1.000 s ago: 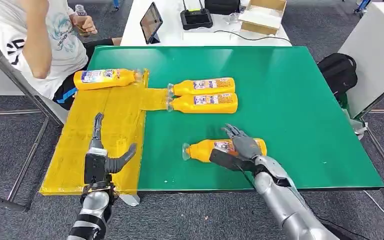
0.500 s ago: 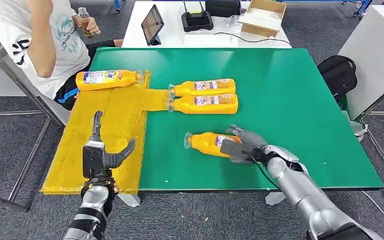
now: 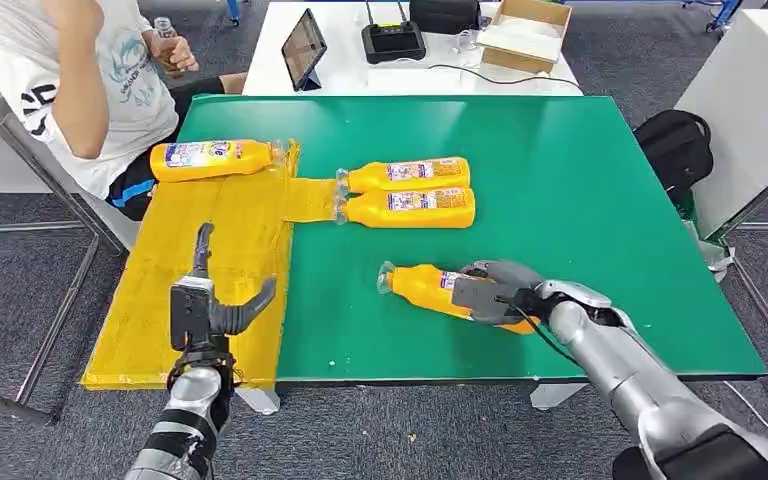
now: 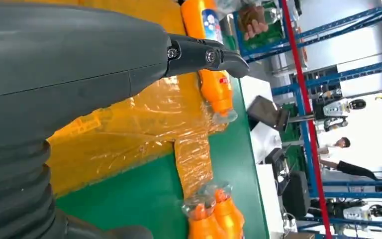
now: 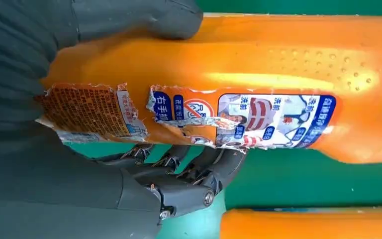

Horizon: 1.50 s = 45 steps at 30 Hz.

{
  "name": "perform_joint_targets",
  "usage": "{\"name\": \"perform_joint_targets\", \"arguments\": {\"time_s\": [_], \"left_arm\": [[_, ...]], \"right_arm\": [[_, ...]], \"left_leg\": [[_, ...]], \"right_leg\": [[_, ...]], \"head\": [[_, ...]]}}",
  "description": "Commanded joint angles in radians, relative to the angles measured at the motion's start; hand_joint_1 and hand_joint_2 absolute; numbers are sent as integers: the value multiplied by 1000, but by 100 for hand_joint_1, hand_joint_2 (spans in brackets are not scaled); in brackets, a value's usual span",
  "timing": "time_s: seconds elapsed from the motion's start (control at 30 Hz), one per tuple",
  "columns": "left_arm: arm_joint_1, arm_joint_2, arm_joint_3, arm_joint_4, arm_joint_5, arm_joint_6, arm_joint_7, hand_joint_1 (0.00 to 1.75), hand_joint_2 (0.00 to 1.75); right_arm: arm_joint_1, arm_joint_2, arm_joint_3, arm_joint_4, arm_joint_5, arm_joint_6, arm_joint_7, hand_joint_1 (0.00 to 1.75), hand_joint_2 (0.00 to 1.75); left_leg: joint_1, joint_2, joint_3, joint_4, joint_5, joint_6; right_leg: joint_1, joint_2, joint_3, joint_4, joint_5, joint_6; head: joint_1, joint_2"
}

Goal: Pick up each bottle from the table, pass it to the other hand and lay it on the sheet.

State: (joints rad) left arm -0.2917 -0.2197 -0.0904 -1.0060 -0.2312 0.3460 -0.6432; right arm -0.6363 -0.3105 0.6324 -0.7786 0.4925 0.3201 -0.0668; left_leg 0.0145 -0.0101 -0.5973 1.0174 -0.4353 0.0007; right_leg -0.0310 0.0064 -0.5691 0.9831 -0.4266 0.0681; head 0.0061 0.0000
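An orange bottle (image 3: 430,290) near the green table's (image 3: 580,200) front edge is gripped by the right hand (image 3: 495,292), fingers wrapped around its body. Its torn label (image 5: 194,117), blue and red with Chinese print, is seen in the right wrist view. The left hand (image 3: 205,310) is held above the yellow sheet (image 3: 210,250), fingers apart, empty. One bottle (image 3: 215,158) lies on the sheet; two bottles (image 3: 405,190) lie touching at mid-table
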Motion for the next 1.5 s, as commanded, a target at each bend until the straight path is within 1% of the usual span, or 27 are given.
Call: {"name": "perform_joint_targets", "arguments": {"time_s": [0.03, 0.07, 0.1, 0.17, 0.23, 0.3, 0.33, 0.37, 0.4, 0.43, 0.47, 0.57, 0.6, 0.63, 0.73, 0.77, 0.83, 0.87, 0.93, 0.97, 1.0, 1.03, 1.07, 1.13, 1.23, 1.47, 1.5], "left_arm": [[-49, 0, -27, 98, 6, 2, 8, 0, 175], [-49, 0, -27, 98, 6, 2, 8, 0, 175], [-49, 1, -27, 98, 6, 2, 8, 0, 175], [-44, 2, -24, 91, 10, 3, 9, 0, 175], [-16, 5, -17, 51, 10, 12, 11, 0, 175], [22, 9, -9, -11, 6, 9, 17, 0, 175], [38, 7, -3, -39, 5, 6, 18, 0, 175], [49, 5, 0, -60, 0, 3, 19, 0, 175], [58, 1, 3, -82, -5, 0, 22, 0, 175], [63, -2, 3, -92, -9, -2, 26, 0, 175], [65, -6, 3, -100, -9, -9, 26, 0, 175], [69, -15, -2, -113, -12, -13, 24, 0, 175], [69, -17, -4, -114, -10, -15, 23, 0, 175], [68, -17, -6, -117, -8, -16, 22, 0, 175], [68, -17, -6, -117, -8, -16, 22, 0, 175], [69, -20, -7, -117, 0, -21, 21, 0, 175], [74, -25, -20, -127, 38, -69, 31, 0, 175], [77, -26, -30, -133, 72, -115, 46, 0, 175], [83, -25, -57, -154, 126, -196, 64, 0, 175], [90, -21, -79, -178, 159, -243, 81, 0, 175], [94, -18, -97, -196, 210, -306, 106, 0, 175], [100, -11, -119, -217, 272, -385, 137, 0, 175], [104, -9, -136, -227, 330, -454, 159, 0, 175], [109, 4, -178, -253, 396, -535, 186, 0, 175], [108, 11, -214, -266, 425, -578, 196, 0, 175], [108, 12, -215, -266, 426, -578, 196, 0, 175], [103, 17, -226, -260, 469, -630, 207, 0, 175]], "right_arm": [[19, 23, 144, 143, 12, -10, 11, 175, 175], [19, 23, 144, 143, 12, -10, 11, 175, 175], [17, 22, 144, 143, 12, -10, 11, 175, 175], [32, 37, 119, 139, -9, -46, -4, 175, 175], [92, 87, 22, 91, -67, -180, -43, 175, 175], [192, 137, -101, -56, -104, -305, -65, 175, 175], [244, 162, -166, -140, -119, -341, -78, 175, 175], [281, 173, -195, -219, -89, -383, -84, 175, 175], [332, 206, -266, -316, -86, -428, -94, 175, 175], [354, 215, -287, -370, -59, -442, -94, 175, 175], [381, 247, -340, -425, -70, -473, -125, 175, 175], [425, 295, -419, -543, -55, -547, -193, 175, 175], [434, 318, -449, -570, -71, -574, -227, 175, 175], [442, 330, -464, -595, -72, -589, -242, 175, 175], [442, 330, -464, -595, -72, -589, -242, 175, 175], [446, 350, -490, -610, -89, -629, -291, 175, 175], [460, 377, -519, -641, -109, -674, -344, 175, 175], [464, 380, -521, -654, -109, -688, -358, 175, 175], [471, 382, -525, -669, -91, -724, -388, 175, 175], [474, 382, -524, -668, -95, -721, -396, 175, 175], [476, 378, -519, -662, -73, -736, -418, 175, 175], [477, 375, -512, -645, -53, -739, -415, 175, 175], [481, 375, -509, -635, -58, -735, -435, 175, 175], [484, 380, -494, -590, -28, -750, -477, 175, 175], [489, 397, -472, -541, -19, -755, -517, 175, 175], [490, 399, -471, -539, -18, -757, -520, 175, 175], [488, 406, -467, -528, -29, -743, -525, 175, 175]], "left_leg": [[2, -1, 2, -1, 0, 0], [2, -1, 3, -2, 1, 1], [1, -1, 3, -1, 0, 0], [2, 0, 4, -2, 1, 0], [2, 0, 5, -2, 1, 0], [3, 1, 7, -3, 1, 0], [3, 2, 8, -3, 0, 0], [3, 4, 7, -2, -1, 0], [3, 3, 6, -2, 0, 0], [3, 4, 6, -1, -1, 0], [3, 4, 6, -2, -1, 0], [3, 4, 1, 0, -1, -1], [4, 6, -1, 0, -1, -1], [3, 3, -6, 0, 0, -1], [4, -1, -9, 0, 1, -1], [4, 0, -8, 0, 0, 0], [4, 0, -8, 0, 0, 0], [3, -1, -10, 0, 1, 0], [4, 1, -9, 0, 0, 0], [3, 0, -12, 0, 1, -1], [2, -1, -12, 0, 1, -1], [2, -1, -11, 0, 1, -1], [2, -2, -12, 0, 1, -1], [2, 0, -11, 0, 1, -1], [2, 0, -11, -1, 1, -1], [2, 1, -11, -1, 1, -1], [2, 1, -11, -1, 1, -1]], "right_leg": [[2, -2, 4, -2, 1, -2], [2, -3, 5, -3, 1, -4], [2, -2, 4, -2, 0, -2], [3, -2, 5, -3, 1, -4], [3, -3, 6, -4, 2, -4], [4, -2, 7, -5, 2, -5], [4, -1, 8, -5, 2, -4], [3, 2, 7, -3, 1, -3], [4, 0, 7, -3, 1, -4], [4, 2, 6, -1, 1, -4], [4, 2, 6, -2, 1, -5], [4, 1, 0, 1, 1, -6], [5, 3, -2, 2, 1, -7], [4, 0, -5, 2, 1, -6], [4, -3, -8, 2, 1, -5], [4, -2, -6, 2, 1, -6], [4, -3, -5, 1, 0, -7], [3, -3, -8, 2, 1, -6], [3, -3, -7, 2, 0, -8], [2, -3, -10, 2, 1, -6], [2, -4, -10, 1, 1, -5], [3, -4, -9, 1, 1, -7], [2, -4, -10, 1, 1, -6], [3, -3, -10, 1, 1, -6], [3, -3, -9, 0, 1, -6], [3, -1, -9, 0, 2, -6], [2, -1, -10, 0, 2, -5]], "head": [[0, 0], [0, 0], [0, 0], [0, 0], [0, 0], [0, 0], [0, 0], [-1, 0], [0, 0], [-1, 0], [0, 0], [0, 0], [-1, 0], [-1, 0], [-1, 0], [0, 0], [0, 0], [0, 0], [-1, 0], [-1, 0], [0, 0], [0, 0], [0, 0], [0, 0], [0, 0], [0, 0], [-1, 0]]}}
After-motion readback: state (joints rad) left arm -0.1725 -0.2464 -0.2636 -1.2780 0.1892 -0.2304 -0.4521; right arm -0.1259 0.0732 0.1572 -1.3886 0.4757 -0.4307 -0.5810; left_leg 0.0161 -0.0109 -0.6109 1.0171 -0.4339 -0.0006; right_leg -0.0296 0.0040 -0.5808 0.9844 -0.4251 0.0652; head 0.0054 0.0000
